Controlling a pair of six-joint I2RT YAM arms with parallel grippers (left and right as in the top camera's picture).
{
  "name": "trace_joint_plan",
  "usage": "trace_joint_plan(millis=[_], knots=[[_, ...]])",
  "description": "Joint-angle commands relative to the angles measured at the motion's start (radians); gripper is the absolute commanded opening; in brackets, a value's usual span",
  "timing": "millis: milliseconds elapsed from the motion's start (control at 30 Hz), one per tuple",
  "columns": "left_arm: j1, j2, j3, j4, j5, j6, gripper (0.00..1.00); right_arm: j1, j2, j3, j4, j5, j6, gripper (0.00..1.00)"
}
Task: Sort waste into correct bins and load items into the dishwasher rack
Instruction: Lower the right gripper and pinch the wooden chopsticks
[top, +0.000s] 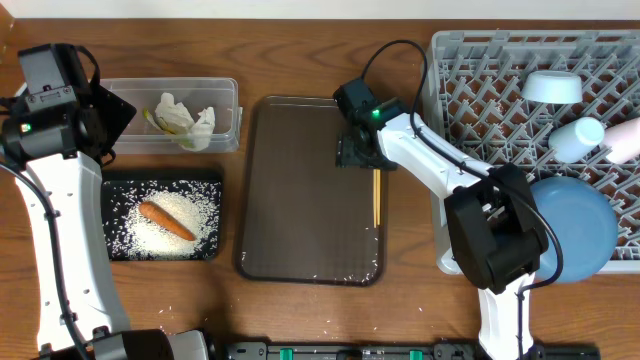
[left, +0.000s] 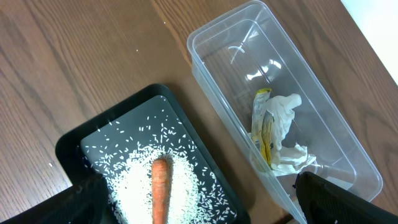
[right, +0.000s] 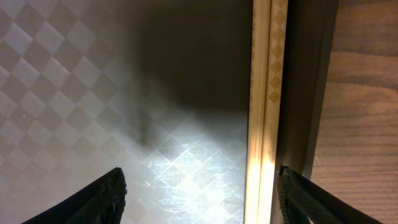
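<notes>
The wooden chopsticks (top: 377, 197) lie along the right inner edge of the brown serving tray (top: 300, 180); they also show in the right wrist view (right: 266, 99). My right gripper (right: 199, 196) is open just above the tray, the chopsticks between its fingers near the right one. The black tray (top: 115, 245) holds white rice (top: 170, 215) and the orange carrot (top: 165, 221). The clear tub (top: 225, 95) holds crumpled tissue (top: 185, 120) and the wrapper (left: 264, 124). My left gripper (left: 199, 208) is open and empty above the black tray (left: 112, 134) and carrot (left: 160, 193).
The grey dishwasher rack (top: 480, 60) at the right holds the blue plate (top: 575, 225), a light-blue bowl (top: 552, 87) and cups (top: 580, 135). A few rice grains (top: 330, 277) lie at the serving tray's front edge. Bare wood lies between tray and bins.
</notes>
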Motion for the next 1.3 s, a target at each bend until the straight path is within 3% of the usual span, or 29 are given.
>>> trace_joint_plan(millis=[0, 1267], knots=[[0.004, 0.005, 0.007, -0.002, -0.006, -0.001, 0.98, 0.010, 0.012, 0.002, 0.008, 0.023, 0.018, 0.76], [0.004, 0.005, 0.007, -0.002, -0.006, -0.001, 0.98, 0.029, 0.016, -0.034, 0.032, 0.015, 0.022, 0.76]])
